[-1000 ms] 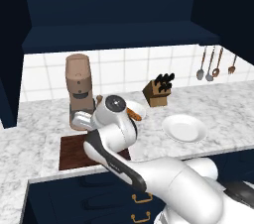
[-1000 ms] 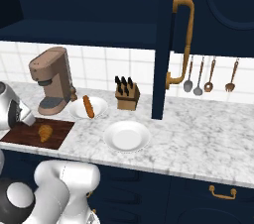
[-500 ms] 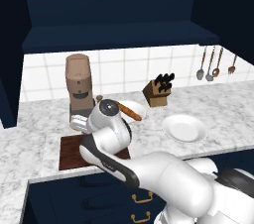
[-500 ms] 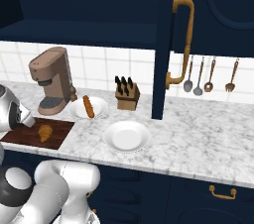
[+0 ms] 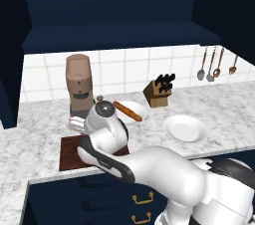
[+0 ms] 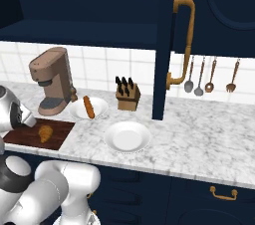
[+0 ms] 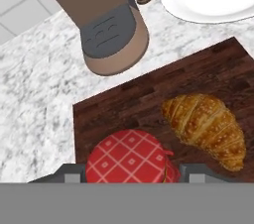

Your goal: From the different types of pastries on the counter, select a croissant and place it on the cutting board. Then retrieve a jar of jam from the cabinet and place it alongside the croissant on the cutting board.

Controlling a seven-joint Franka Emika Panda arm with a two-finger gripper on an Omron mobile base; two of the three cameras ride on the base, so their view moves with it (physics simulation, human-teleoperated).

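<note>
Sitting between the jaws, pinched by them, the jar of jam (image 7: 131,157) hovers beside the croissant (image 7: 207,126).

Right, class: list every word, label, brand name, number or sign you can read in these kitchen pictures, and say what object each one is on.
None: no readable text appears in any view.
jar of jam: red-and-white check on the lid, no words.
coffee machine: small raised marks on its grey tray, not letters.
cutting board, croissant, knife block: unmarked.
</note>
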